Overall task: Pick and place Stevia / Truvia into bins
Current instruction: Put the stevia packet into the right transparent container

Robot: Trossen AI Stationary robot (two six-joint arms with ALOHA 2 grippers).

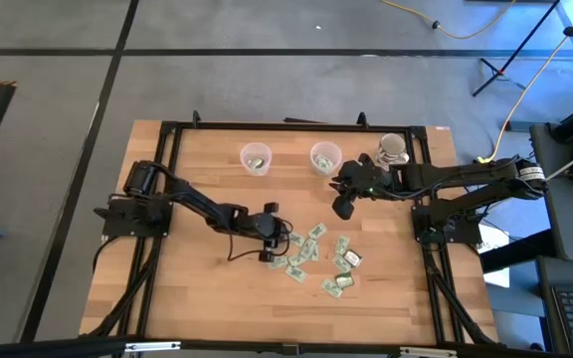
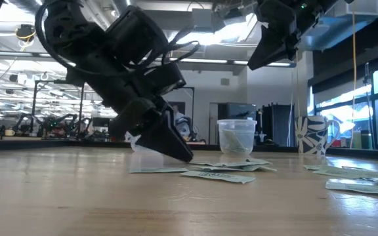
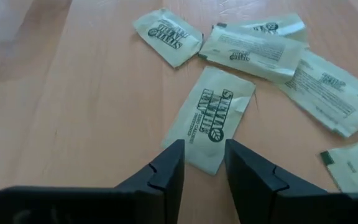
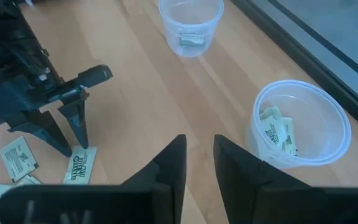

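wood table: sachets scattered just beside and beyond left gripper tips, two cups and mug farther off.

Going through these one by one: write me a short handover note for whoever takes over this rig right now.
Left gripper: open, down at the table, fingers straddling one end of a pale green paper sachet; nothing gripped yet.
Right gripper: empty, fingers apart, raised near the right translucent plastic cup.
Done: both cups hold sachets, the left cup too.
Left: a scatter of loose sachets on the wooden table. A white patterned mug stands at the far right.
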